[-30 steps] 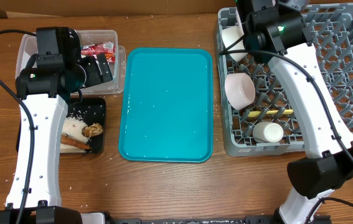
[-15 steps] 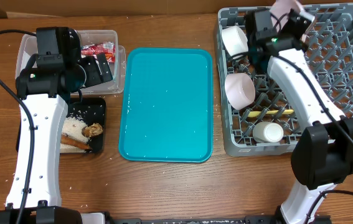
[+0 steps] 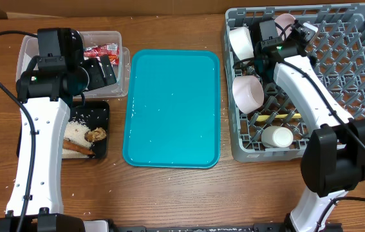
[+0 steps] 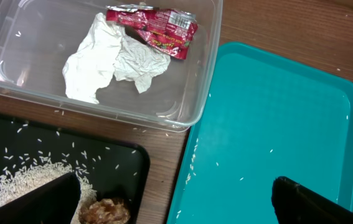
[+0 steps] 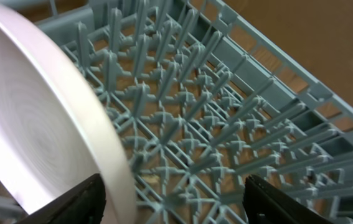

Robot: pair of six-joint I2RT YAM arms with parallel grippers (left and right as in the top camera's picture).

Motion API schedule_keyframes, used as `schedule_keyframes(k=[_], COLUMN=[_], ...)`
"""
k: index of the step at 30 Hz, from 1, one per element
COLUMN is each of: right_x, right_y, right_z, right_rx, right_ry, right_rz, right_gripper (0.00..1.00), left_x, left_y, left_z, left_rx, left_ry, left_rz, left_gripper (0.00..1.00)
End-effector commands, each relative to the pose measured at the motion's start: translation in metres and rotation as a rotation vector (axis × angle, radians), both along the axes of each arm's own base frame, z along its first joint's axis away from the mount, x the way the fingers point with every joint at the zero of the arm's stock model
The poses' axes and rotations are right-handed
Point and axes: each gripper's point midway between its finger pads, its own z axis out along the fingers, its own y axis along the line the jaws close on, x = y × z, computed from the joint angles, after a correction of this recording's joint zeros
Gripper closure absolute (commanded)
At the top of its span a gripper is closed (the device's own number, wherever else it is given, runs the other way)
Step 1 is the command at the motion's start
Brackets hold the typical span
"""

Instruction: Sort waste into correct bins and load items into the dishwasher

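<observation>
Peering along the right wrist, we find the right gripper (image 5: pixel 173 186) with its fingers (image 5: pixel 76 202) spread wide inside the grey dish rack (image 5: pixel 226 112); the pale-pink plate (image 5: pixel 33 118) stands on edge among the pegs, its rim just beside one finger and not pinched. From overhead, one bowl (image 3: pixel 241 42) and a second bowl (image 3: pixel 248 92) sit along the rack's left side, with the yellow spoon (image 3: pixel 282 117) and the white cup (image 3: pixel 277 136) nearer the arm's base. Our left gripper (image 4: pixel 176 205) hangs above the bins, jaws spread, holding nothing. The clear tub (image 4: pixel 20 62) holds crumpled white paper (image 4: pixel 98 59) and a red wrapper (image 4: pixel 157 25); the black tray (image 4: pixel 120 168) holds rice (image 4: pixel 27 180), a brown lump (image 4: pixel 104 211) and the sausage stick (image 3: pixel 76 147). The teal tray (image 4: pixel 276 124) lies between bins and rack
</observation>
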Motion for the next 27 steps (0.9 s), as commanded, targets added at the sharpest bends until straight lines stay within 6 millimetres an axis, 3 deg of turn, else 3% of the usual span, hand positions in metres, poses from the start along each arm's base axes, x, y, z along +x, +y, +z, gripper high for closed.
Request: schedule_keyframes(k=[1,4,7,8,10,14,17,20,22,27], right_x=[-0.006,-0.024,-0.054,-0.068,-0.099,-0.144,-0.183,-0.238,-0.276,-0.324], right_y=[0.007,0.019,0.036,0.039,0.042,0.039,0.027,0.01,-0.005,-0.018], right_z=[0.065,0.116,0.167,0.18,0.209,0.255,0.268,0.26,0.258,0.261], right_rx=[0.059,0.13,0.209,0.23,0.279,0.344,0.346,0.333,0.375,0.395], right_ry=[-0.125,-0.154,-0.164,-0.167,-0.204,-0.351,-0.377,-0.313,-0.357,-0.469], right_rz=[0.022,0.11,0.252,0.286,0.332,0.39,0.393,0.375,0.299,0.315], right_gripper=[0.25,0.25,0.25,0.0,0.0,0.0,0.0,0.0,0.0,0.0], left_x=[0.003,0.003,0.003,0.003,0.003,0.003,0.003,0.003,0.003,0.003], left_y=[-0.003,-0.003,-0.003,-0.003,-0.003,-0.003,-0.003,-0.004,-0.004,-0.004], left_z=[0.009,0.009,0.009,0.009,0.009,0.009,0.008,0.008,0.008,0.008], left_rx=[-0.011,-0.011,-0.011,-0.011,-0.011,-0.011,-0.011,-0.011,-0.011,-0.011], left_ry=[-0.022,-0.022,-0.022,-0.021,-0.021,-0.022,-0.019,-0.019,-0.019,-0.019], left_rz=[-0.004,-0.004,-0.004,-0.004,-0.003,-0.004,-0.004,-0.005,-0.005,-0.005], left_gripper=[0.0,0.0,0.0,0.0,0.0,0.0,0.0,0.0,0.0,0.0])
